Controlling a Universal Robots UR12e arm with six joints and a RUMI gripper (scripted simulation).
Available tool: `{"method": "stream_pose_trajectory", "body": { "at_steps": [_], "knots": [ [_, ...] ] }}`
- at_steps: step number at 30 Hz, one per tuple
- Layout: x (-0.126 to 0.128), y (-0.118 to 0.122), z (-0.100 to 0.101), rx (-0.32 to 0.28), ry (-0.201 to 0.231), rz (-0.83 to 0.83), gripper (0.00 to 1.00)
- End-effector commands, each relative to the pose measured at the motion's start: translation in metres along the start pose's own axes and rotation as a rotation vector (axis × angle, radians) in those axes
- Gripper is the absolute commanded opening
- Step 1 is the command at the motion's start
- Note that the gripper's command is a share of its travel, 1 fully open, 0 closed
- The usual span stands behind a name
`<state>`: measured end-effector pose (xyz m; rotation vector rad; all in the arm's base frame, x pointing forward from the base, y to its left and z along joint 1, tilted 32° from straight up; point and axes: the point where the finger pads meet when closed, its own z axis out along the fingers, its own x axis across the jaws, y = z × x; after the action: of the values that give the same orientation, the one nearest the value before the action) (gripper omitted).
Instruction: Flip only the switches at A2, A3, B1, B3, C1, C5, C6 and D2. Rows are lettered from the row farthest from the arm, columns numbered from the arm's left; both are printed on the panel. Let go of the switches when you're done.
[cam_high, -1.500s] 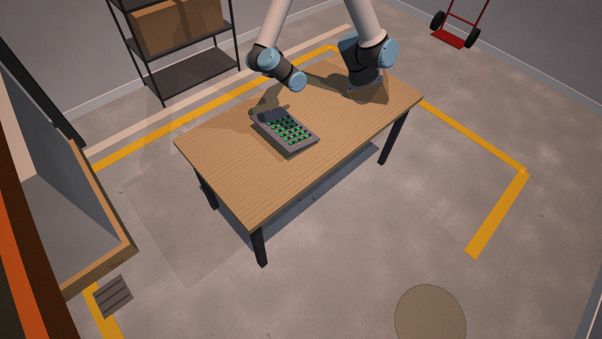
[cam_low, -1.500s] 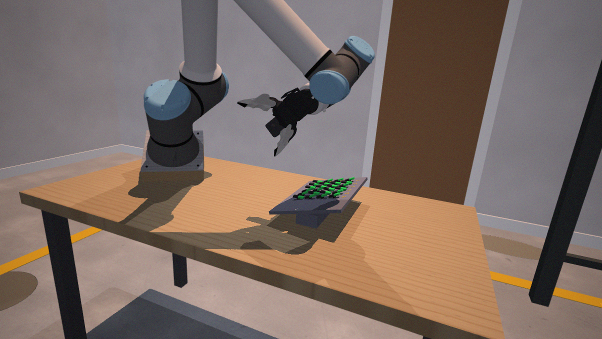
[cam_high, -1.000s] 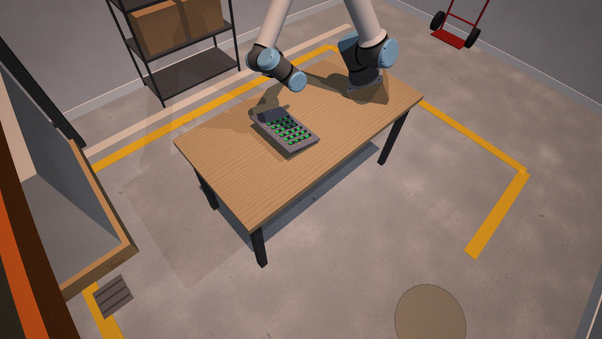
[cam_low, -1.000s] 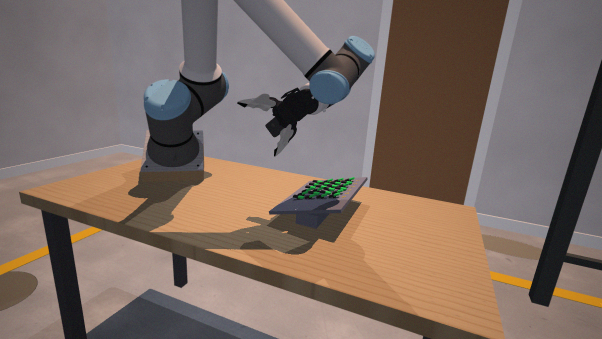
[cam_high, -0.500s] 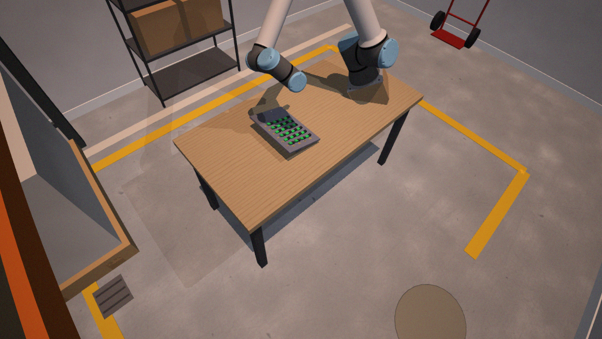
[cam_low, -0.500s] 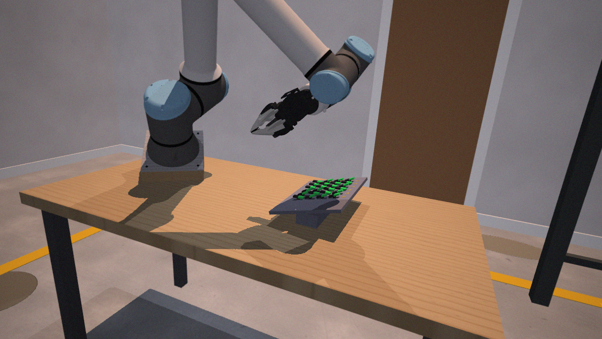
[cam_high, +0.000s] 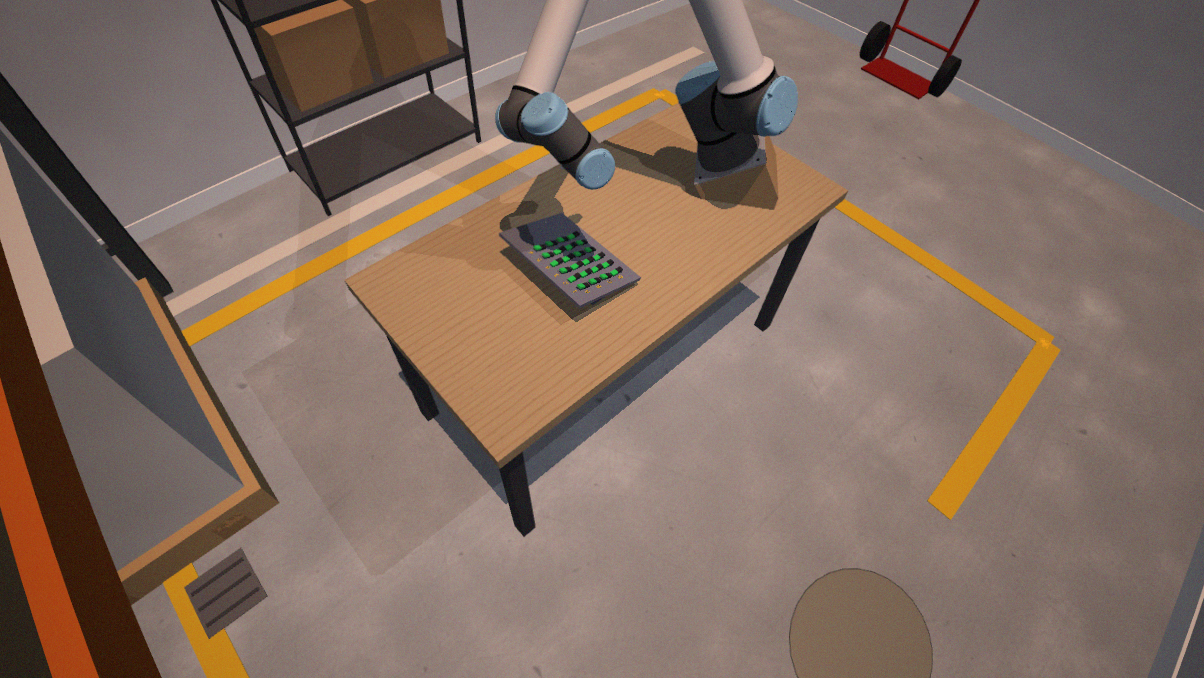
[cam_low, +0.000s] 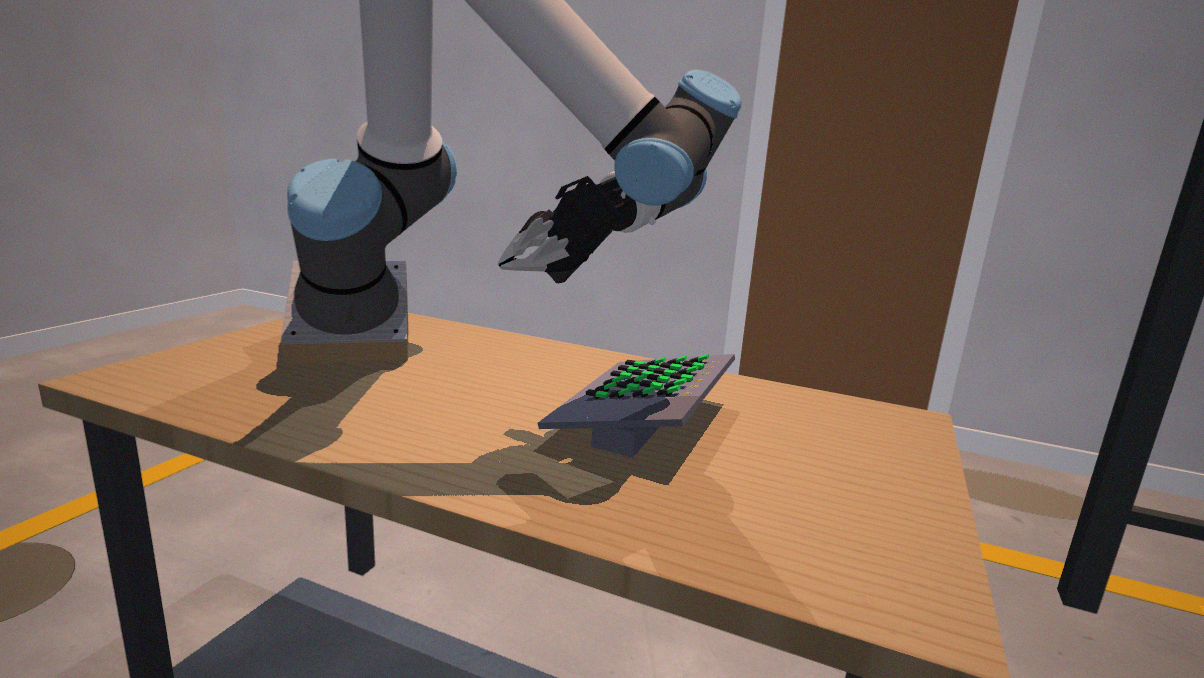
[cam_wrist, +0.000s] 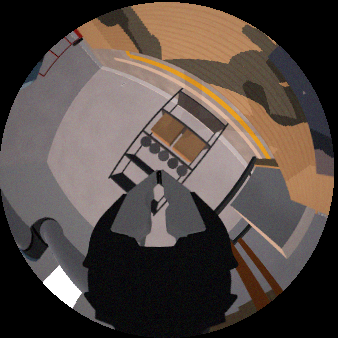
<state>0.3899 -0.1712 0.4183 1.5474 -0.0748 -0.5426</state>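
Note:
The grey switch panel (cam_high: 540, 229) (cam_low: 592, 411) lies tilted on a small stand in the middle of the wooden table (cam_high: 471, 353) (cam_low: 800, 505). Its rows of green and black switches (cam_high: 581, 261) (cam_low: 657, 377) are too small for me to read their states or the printed labels. My gripper (cam_low: 508, 260) (cam_wrist: 159, 171) is shut with nothing between the fingers. It hangs in the air well above the table, between the arm's base and the panel, pointing sideways and slightly down, away from the panel. In the top view the arm's wrist hides it.
The arm's base (cam_high: 728, 160) (cam_low: 345, 328) is bolted to the table's far end. A metal shelf rack with cardboard boxes (cam_high: 337, 67) (cam_wrist: 170, 135) stands on the floor beyond the table. A red hand truck (cam_high: 914, 50) stands far off. Yellow floor tape surrounds the table.

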Motion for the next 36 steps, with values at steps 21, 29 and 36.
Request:
{"method": "stream_pose_trajectory", "body": {
  "at_steps": [21,29,36],
  "knots": [
    [0.0,-0.069,-0.041,0.25,-0.135,0.564,0.0],
    [0.01,-0.089,-0.06,0.348,-0.172,0.726,0.0],
    [0.02,-0.102,-0.076,0.432,-0.198,0.847,0.0]
  ]
}}
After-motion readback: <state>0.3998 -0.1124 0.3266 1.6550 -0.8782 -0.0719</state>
